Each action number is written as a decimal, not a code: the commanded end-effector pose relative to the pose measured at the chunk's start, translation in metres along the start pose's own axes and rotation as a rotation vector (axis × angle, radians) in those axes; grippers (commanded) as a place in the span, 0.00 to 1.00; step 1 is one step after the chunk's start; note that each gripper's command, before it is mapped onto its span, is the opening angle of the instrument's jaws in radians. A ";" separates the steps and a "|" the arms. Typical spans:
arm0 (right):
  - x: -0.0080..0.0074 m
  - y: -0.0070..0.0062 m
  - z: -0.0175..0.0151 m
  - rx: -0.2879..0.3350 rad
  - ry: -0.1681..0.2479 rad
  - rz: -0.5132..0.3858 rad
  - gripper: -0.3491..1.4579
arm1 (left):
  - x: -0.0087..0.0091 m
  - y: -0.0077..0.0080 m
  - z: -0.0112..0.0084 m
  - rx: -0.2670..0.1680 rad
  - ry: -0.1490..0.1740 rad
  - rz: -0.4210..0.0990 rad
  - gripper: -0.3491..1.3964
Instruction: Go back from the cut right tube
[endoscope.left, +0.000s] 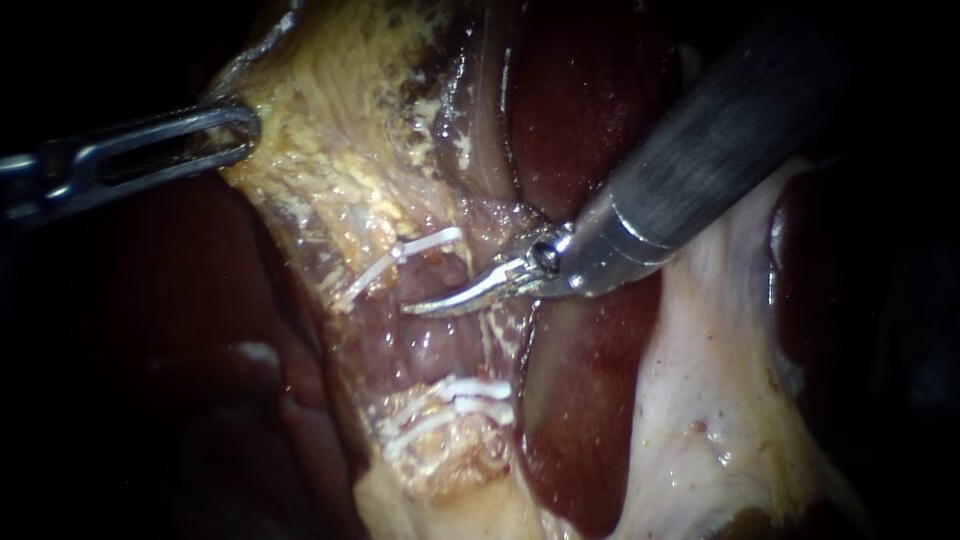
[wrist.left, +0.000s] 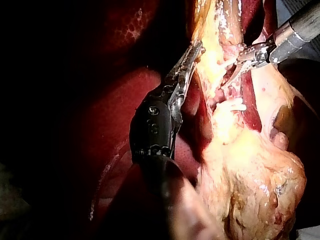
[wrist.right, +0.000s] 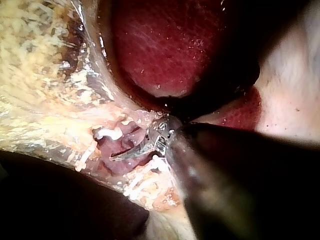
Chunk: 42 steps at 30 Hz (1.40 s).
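Liver (endoscope.left: 580, 130) all around, dark red, with yellow fatty tissue (endoscope.left: 330, 130) stretched down the middle. Right instrument (endoscope.left: 440, 303) in from upper right, curved blades closed together, gripping nothing. Left instrument (endoscope.left: 245, 128) is clamped on the fatty tissue's edge. The blade tip lies over the tube (endoscope.left: 425, 345), between the white clips (endoscope.left: 425, 243) (one above, more below).

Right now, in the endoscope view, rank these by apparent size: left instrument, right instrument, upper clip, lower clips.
1. right instrument, though it is probably nearer the camera.
2. left instrument.
3. upper clip and each of the lower clips look alike, so they are unranked.
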 end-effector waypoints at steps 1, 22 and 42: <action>0.0000 0.0000 0.0000 0.000 0.000 0.000 0.00 | 0.0000 0.0000 0.0000 0.000 0.000 0.000 0.00; -0.0005 -0.0003 0.0005 -0.007 0.005 -0.020 0.72 | 0.0000 0.0000 0.0000 0.000 0.000 0.000 0.00; -0.0046 -0.0054 -0.0049 -0.419 0.076 -0.787 0.98 | 0.0001 0.0000 -0.0003 0.000 0.000 0.001 0.00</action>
